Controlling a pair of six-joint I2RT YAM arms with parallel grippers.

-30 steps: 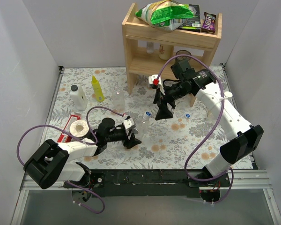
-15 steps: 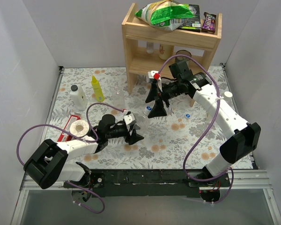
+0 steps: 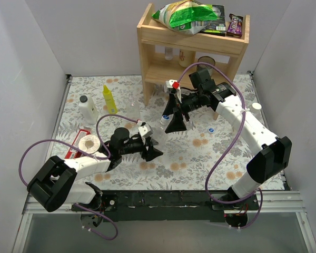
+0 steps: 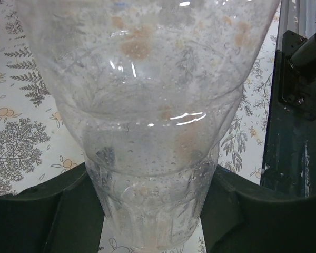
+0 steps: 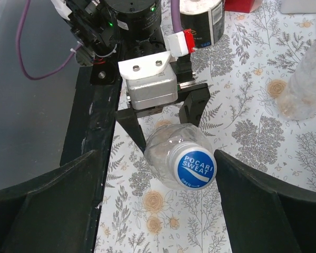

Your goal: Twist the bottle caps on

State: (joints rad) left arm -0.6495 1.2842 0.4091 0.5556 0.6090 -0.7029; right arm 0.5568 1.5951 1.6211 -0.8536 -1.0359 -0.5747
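My left gripper [image 3: 150, 148] is shut on the base of a clear bottle [image 3: 159, 132] and holds it tilted up off the table. The bottle fills the left wrist view [image 4: 152, 132], gripped between both fingers [image 4: 47, 211]. A blue cap [image 5: 193, 164] sits on its neck and also shows in the top view [image 3: 165, 120]. My right gripper [image 3: 173, 118] is open, its fingers [image 5: 47, 205] spread wide either side of that cap without touching it. A second blue cap [image 3: 211, 129] and a white cap [image 3: 256, 106] lie on the table. Another clear bottle [image 3: 132, 108] stands at the back left.
A wooden shelf [image 3: 192, 50] stands at the back, close behind my right arm. A yellow squeeze bottle [image 3: 109, 99], a white black-capped bottle [image 3: 87, 109], a tub with a dark label and a red box [image 3: 75, 146] are on the left side.
My right gripper has shifted slightly left over the capped neck of the held bottle. My left gripper has shifted slightly right with the bottle.
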